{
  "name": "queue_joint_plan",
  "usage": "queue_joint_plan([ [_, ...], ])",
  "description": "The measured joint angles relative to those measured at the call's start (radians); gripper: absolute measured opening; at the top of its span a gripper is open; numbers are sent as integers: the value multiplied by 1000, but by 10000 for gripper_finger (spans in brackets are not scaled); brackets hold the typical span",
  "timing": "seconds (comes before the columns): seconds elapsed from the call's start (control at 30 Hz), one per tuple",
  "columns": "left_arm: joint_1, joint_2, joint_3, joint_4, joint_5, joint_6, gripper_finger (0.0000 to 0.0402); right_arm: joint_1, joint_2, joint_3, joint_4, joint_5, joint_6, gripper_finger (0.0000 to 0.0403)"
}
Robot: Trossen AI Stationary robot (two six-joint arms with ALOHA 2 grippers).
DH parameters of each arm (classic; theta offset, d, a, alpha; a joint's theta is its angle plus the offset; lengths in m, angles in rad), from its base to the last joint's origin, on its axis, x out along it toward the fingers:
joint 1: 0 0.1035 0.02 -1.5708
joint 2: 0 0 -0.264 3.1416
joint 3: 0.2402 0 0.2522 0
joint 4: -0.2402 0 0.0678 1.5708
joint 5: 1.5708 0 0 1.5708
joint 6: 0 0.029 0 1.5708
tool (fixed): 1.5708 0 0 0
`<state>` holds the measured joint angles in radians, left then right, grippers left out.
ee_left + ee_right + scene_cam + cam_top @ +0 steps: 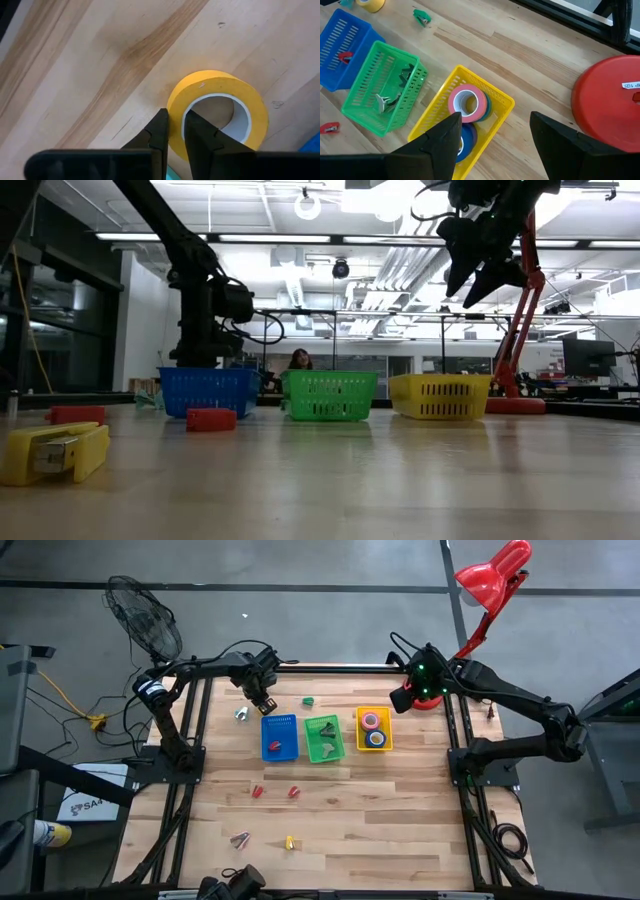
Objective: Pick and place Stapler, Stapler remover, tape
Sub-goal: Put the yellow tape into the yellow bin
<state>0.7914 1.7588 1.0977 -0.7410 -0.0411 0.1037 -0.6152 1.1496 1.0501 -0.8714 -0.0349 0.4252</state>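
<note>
My left gripper (176,117) is down at the table's far side, just beyond the blue bin (279,737), shut on a yellow tape roll (215,110). My right gripper (494,120) hangs open in the air above the table's far right, beside the yellow bin (465,125). That bin holds a pink tape roll (467,102) lying beside a blue one (465,142). A red stapler (344,57) lies in the blue bin. Staple removers (395,90) lie in the green bin (324,737). My left gripper pinches the yellow roll's wall (175,102). One finger (202,132) is inside the ring's hole and the other (157,132) is against its outer face. The fingers come almost straight down from above. I cannot tell whether the roll is off the wood.
A small green stapler (308,700) and a silvery item (241,715) lie near the left gripper. Two red staplers (257,791) (293,792), a staple remover (240,838) and a yellow stapler (289,842) lie nearer the table's near edge. A red lamp's base (612,100) stands at the far right.
</note>
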Motion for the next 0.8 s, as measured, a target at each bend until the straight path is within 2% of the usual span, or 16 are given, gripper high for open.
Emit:
queue_joint_plan([
  [0.63, 0, -4, 1, 14, 5, 46, 39, 0, 0, 0, 0, 0, 0, 227],
  [0.8, 0, -5, 46, 5, 1, 61, 39, 0, 0, 0, 4, -1, -8, 227],
])
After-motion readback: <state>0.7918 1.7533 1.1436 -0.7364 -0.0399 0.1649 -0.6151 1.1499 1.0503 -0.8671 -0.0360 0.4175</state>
